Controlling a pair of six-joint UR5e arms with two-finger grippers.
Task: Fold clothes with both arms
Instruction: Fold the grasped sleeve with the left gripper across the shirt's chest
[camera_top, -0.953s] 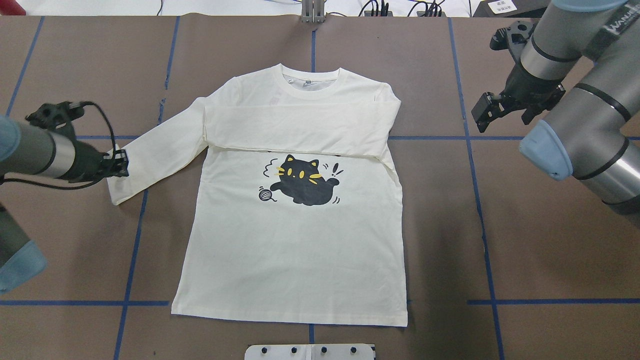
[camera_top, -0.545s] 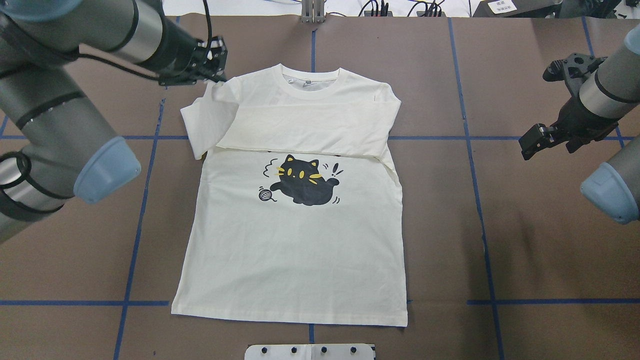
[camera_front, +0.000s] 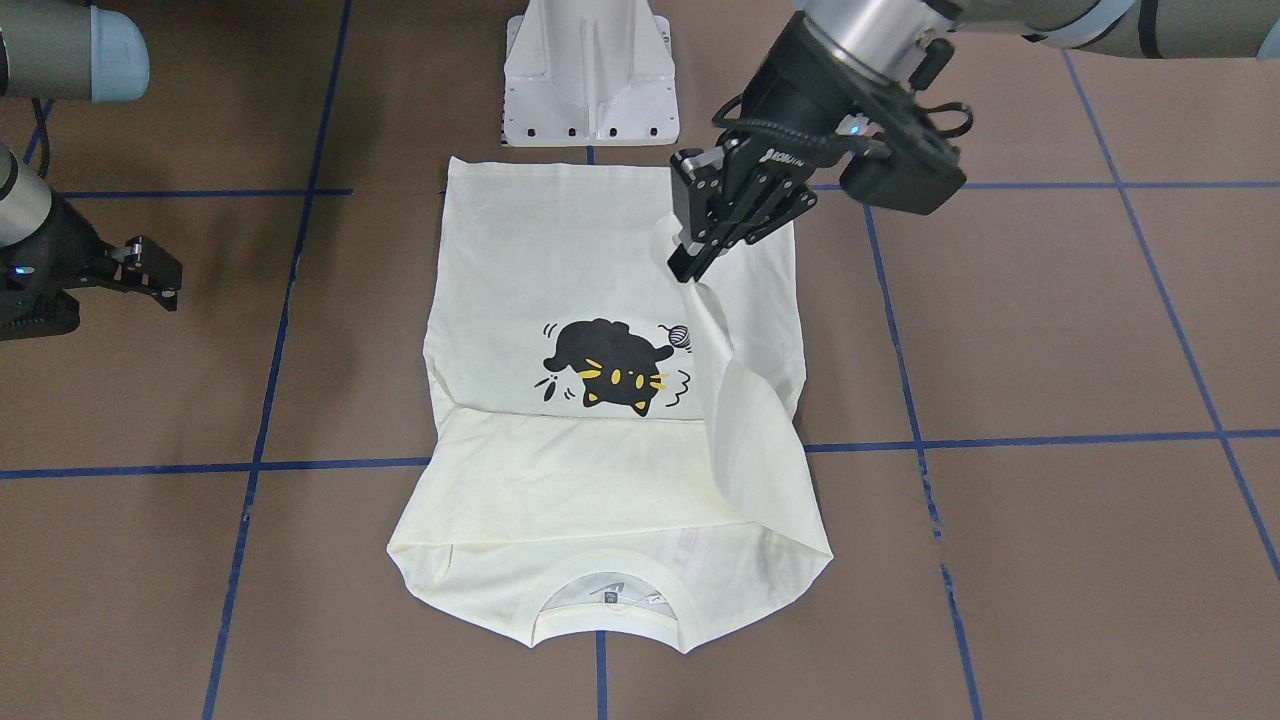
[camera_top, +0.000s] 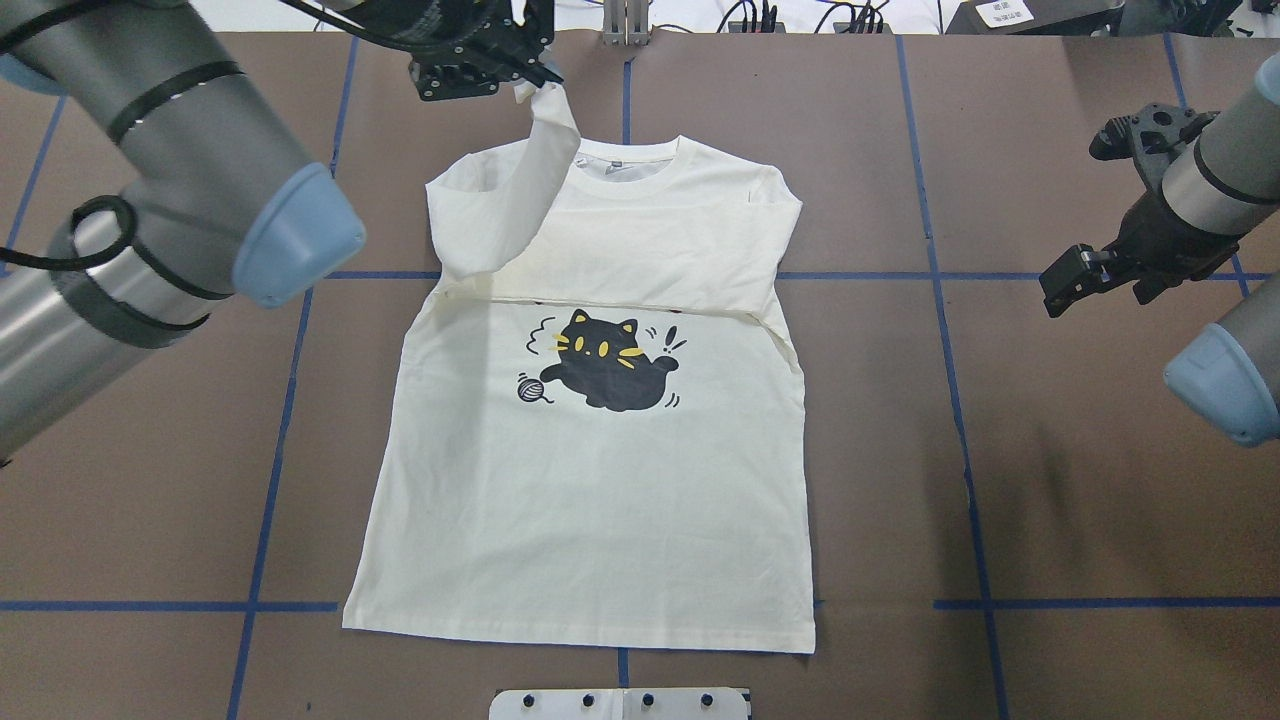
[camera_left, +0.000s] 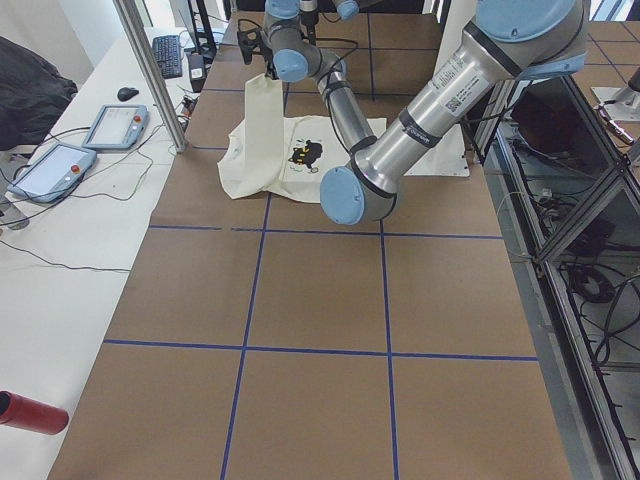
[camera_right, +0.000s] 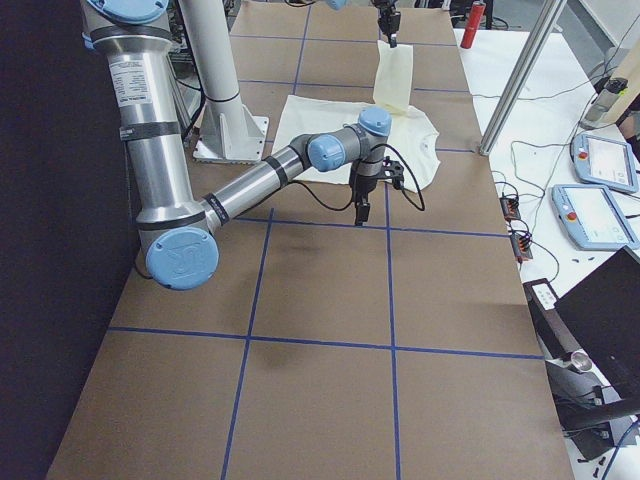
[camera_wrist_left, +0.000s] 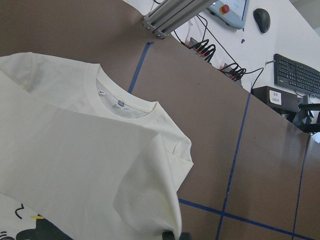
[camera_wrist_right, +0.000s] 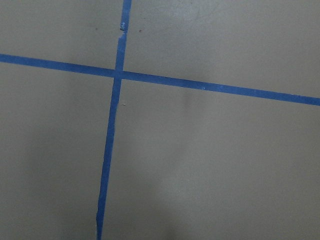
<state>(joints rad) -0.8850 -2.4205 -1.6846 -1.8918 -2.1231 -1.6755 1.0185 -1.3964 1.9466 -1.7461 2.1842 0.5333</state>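
Brown table (camera_top: 1000, 450): cream T-shirt (camera_top: 580, 500) lay flat at centre, cat print up, 1 sleeve already folded across chest. Other sleeve (camera_top: 530, 170) hung lifted. Left gripper (camera_front: 688, 266) pinched its cuff, jaws closed on cloth. Right gripper (camera_top: 1065, 285) hovered aside, jaws seemingly apart, empty. Best way, as judged: carry cuff across chest, lower slowly, release once flat.

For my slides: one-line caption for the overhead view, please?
Left hand holds a sleeve of the shirt raised off the table; right hand hovers empty to the side.
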